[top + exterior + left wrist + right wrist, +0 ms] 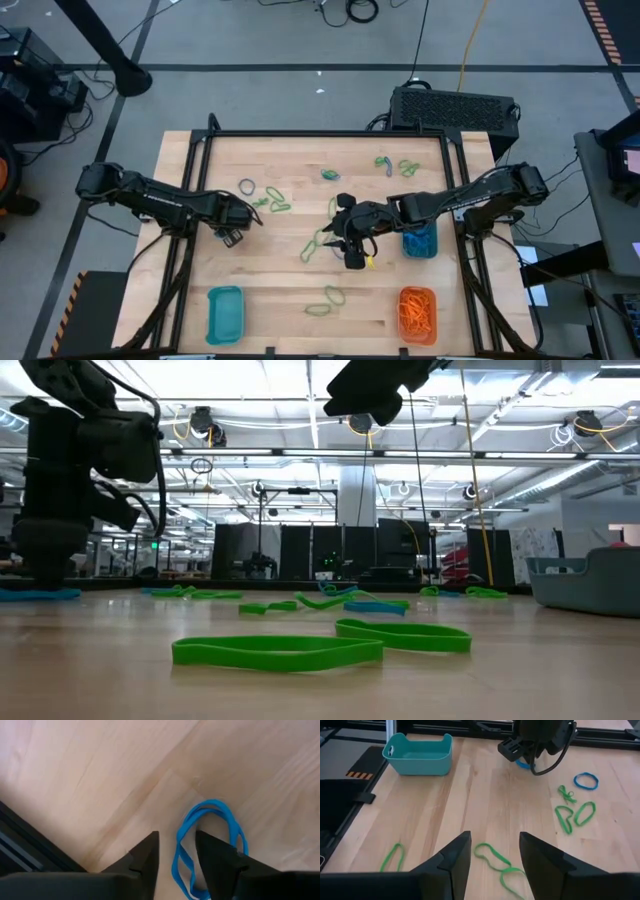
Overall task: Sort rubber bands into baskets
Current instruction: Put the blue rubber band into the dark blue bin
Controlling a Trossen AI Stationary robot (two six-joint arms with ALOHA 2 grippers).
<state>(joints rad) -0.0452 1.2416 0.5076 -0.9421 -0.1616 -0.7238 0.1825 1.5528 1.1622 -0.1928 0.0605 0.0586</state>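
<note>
Left pincer (pixel 175 852) narrow, astride a blue rubber band (pixel 210 845) near the table's left frame rail (pixel 30 840), bare wood beyond.

Two black jointed robot arms, built of rounded, chunky segments. Thin black cables loop along each. The left gripper (pixel 175 862) and right gripper (pixel 495 852) each end in two dark, wedge-shaped, matte fingers (pixel 542 857).
</note>
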